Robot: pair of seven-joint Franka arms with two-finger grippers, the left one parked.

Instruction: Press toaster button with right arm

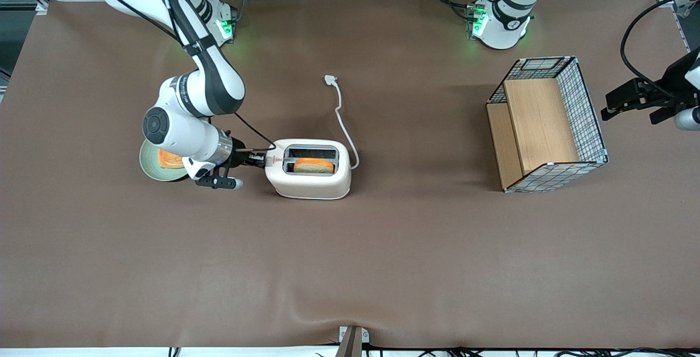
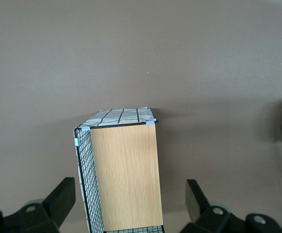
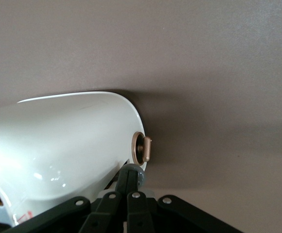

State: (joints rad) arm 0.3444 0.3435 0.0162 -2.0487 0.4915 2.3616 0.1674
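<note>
The white toaster (image 1: 309,182) stands mid-table with a slice of toast (image 1: 313,166) in its slot and a red triangle sticker by the slot's end. My right arm (image 1: 186,122) reaches steeply down toward the toaster's narrow end. Its gripper (image 1: 261,158) is shut, and the fingertips rest at that end face. In the right wrist view the shut gripper (image 3: 132,174) has its tips against the small round grey button (image 3: 140,176), which they mostly hide. A copper-coloured knob (image 3: 145,148) projects from the toaster (image 3: 58,145) just beside it.
A pale green plate (image 1: 149,167) with a slice of toast (image 1: 168,158) lies under my wrist. The toaster's white cord (image 1: 342,116) trails away from the front camera, its plug loose on the table. A wire-and-wood basket (image 1: 547,124) stands toward the parked arm's end.
</note>
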